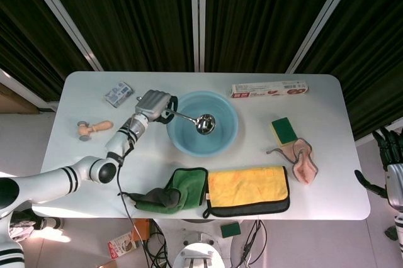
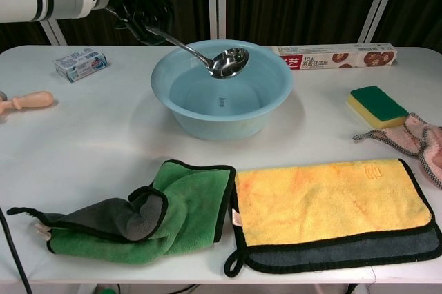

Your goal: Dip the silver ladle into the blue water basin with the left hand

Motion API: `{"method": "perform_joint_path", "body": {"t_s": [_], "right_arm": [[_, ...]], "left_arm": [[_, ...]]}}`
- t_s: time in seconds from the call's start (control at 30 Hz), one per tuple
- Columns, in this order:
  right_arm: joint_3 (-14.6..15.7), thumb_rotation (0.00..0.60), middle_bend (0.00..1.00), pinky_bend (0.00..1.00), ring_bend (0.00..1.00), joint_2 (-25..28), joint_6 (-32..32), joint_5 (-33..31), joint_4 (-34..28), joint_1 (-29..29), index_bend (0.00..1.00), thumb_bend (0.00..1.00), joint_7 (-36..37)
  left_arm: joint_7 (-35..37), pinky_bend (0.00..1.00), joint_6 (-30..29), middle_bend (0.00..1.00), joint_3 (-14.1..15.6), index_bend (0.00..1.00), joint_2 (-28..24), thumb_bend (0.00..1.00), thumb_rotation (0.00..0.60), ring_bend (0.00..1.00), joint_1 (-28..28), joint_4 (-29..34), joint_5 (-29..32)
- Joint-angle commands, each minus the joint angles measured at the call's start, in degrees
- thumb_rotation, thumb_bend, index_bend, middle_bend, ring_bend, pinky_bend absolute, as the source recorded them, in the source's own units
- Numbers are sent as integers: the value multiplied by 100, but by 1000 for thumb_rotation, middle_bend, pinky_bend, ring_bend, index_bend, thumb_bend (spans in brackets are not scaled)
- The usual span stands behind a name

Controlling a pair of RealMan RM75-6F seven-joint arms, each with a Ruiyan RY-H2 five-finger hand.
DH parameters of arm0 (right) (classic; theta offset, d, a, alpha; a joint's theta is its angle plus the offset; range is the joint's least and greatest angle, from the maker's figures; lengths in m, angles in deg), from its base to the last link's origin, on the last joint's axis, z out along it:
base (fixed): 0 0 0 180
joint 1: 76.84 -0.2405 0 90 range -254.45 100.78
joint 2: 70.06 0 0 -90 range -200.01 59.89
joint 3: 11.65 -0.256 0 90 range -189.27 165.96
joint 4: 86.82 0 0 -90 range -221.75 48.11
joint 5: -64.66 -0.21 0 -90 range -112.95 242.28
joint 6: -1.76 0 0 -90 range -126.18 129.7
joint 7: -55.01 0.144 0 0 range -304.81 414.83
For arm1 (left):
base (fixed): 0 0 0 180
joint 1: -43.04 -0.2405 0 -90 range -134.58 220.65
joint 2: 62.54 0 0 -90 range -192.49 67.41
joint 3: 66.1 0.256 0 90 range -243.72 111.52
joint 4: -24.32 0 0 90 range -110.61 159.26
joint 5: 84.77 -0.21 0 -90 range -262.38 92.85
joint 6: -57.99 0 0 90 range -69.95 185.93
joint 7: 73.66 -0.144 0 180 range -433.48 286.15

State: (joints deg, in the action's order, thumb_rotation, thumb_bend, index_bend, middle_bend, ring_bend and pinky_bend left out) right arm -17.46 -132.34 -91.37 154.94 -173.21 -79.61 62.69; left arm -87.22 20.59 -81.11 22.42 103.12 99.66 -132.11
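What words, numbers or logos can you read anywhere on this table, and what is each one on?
"10米" on the long red and white box; the white characters on its red patch and the line beneath are too blurred to read.
The small blue and white packet has print, too small to read.
The yellow cloth has an embossed mark near its top right corner, unreadable.
A dark mark on the bottom of the blue basin is illegible.

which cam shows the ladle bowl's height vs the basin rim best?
Chest view: the silver ladle bowl shows side-on, near rim height over the blue water basin. Head view looks straight down: the bowl lies over the water, height unreadable; the left hand holds the handle.
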Motion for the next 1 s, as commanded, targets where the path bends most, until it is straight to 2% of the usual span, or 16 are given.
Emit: {"method": "perform_joint_path", "body": {"t_s": [0.03, 0.13, 0.27, 0.63, 0.8, 1.0], "right_arm": [[-13, 600, 0, 0, 0, 15, 11, -28, 23, -3, 0, 217, 58], [-21, 600, 0, 0, 0, 24, 27, -67, 59, 0, 0, 216, 146], [-27, 600, 0, 0, 0, 35, 37, -111, 120, 11, 0, 220, 257], [-38, 600, 0, 0, 0, -21, 118, -155, 293, -29, 0, 225, 453], [-43, 600, 0, 0, 0, -28, 139, -150, 272, -54, 0, 229, 418], [-29, 600, 0, 0, 0, -48, 195, -139, 241, -88, 0, 230, 359]], "left_arm": [[-386, 821, -129, 634, 139, 801, 275, 404, 600, 609, 235, -267, 347], [-624, 821, -225, 635, 196, 803, 476, 405, 600, 609, 355, -472, 596], [-1102, 821, -488, 635, 390, 802, 730, 404, 600, 609, 465, -797, 604], [-1755, 821, -893, 637, 679, 804, 1123, 404, 600, 611, 514, -1220, 125], [-1872, 821, -912, 635, 752, 806, 1142, 404, 600, 611, 474, -1249, -98], [-1827, 821, -734, 631, 678, 810, 1042, 403, 600, 611, 420, -1069, -32]]}}
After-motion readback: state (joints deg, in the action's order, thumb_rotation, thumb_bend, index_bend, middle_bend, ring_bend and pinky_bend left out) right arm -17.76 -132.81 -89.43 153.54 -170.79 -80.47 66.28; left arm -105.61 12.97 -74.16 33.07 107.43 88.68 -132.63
